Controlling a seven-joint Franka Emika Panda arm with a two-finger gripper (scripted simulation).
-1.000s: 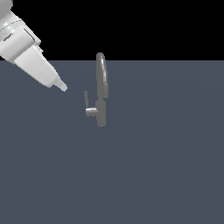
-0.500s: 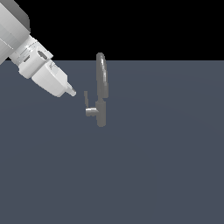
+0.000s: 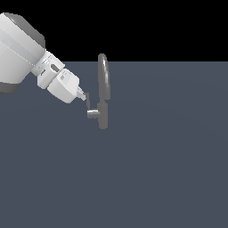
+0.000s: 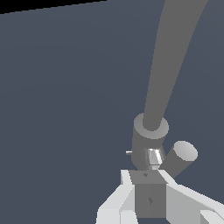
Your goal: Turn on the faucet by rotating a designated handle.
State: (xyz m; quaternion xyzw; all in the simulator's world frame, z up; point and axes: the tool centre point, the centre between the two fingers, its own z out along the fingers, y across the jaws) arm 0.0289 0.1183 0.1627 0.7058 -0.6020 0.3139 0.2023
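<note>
Gripper [image 4: 148,177] fingers look narrow, nearly together, w/ the handle [image 3: 87,99] flat lever right at the tips; can't tell if it's pinched or just touched. Faucet [image 3: 103,91] body sits just past the fingertips, spout rising beyond. To do it well imo: push lever sideways around the stub axis, keep tips low on the blade so they don't slip off.
</note>
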